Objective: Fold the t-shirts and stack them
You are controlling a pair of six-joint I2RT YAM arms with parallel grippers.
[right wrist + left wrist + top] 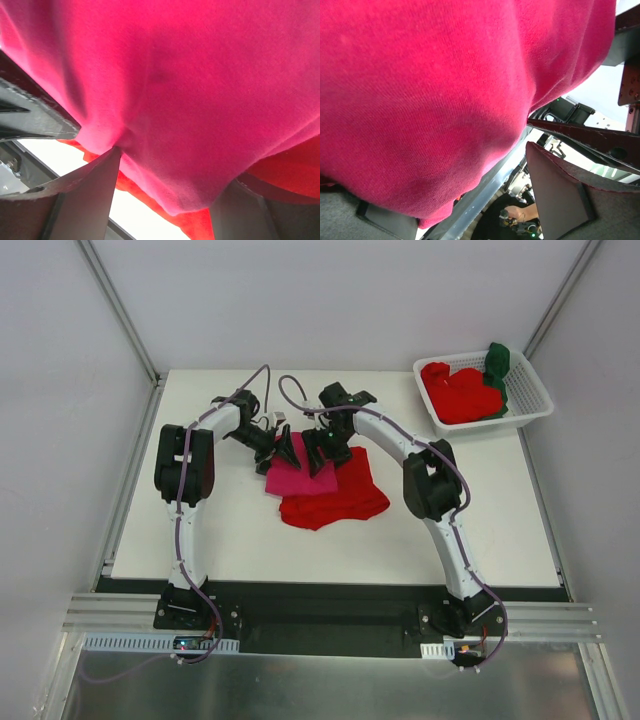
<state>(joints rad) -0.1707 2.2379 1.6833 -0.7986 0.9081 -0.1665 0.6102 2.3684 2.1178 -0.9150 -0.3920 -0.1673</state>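
Observation:
A folded magenta-pink t-shirt (298, 478) lies at mid-table, overlapping a bright red t-shirt (340, 498) spread flat beneath it. My left gripper (287, 452) and right gripper (319, 456) both hang over the pink shirt's middle. In the left wrist view pink cloth (430, 90) fills the frame and drapes over one finger; the jaws of this gripper (460, 192) stand apart with pink cloth between them. In the right wrist view a bunch of pink cloth (200, 100) sits between the wide-set fingers of the right gripper (172, 170), with red cloth (200, 225) under it.
At the back right corner a white slotted basket (535, 390) holds more red t-shirts (460, 392) and a dark green one (497, 365). The table's side rails run along the left and right edges. The arms' cables loop above the far side of the shirts.

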